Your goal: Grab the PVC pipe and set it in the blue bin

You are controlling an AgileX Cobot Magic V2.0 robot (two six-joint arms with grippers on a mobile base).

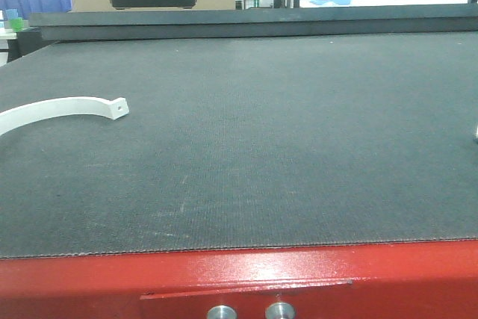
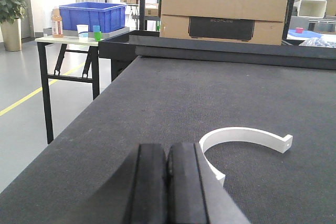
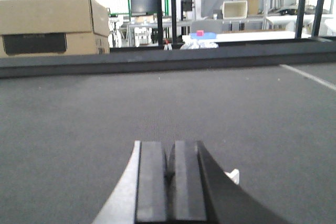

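Left gripper (image 2: pixel 167 179): black pads (image 2: pixel 149 182) pressed flat against each other, seam running straight up the middle, held level and pointing forward (own wrist view only). Right gripper (image 3: pixel 170 179): same posture, pads closed face to face, level, aimed straight ahead, low.

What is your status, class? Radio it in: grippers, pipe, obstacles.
Left gripper shut, empty; right gripper shut, empty. Pipe flat on mat, untouched, just ahead-right of left gripper. Nothing seen between them; bin on side table, off left.
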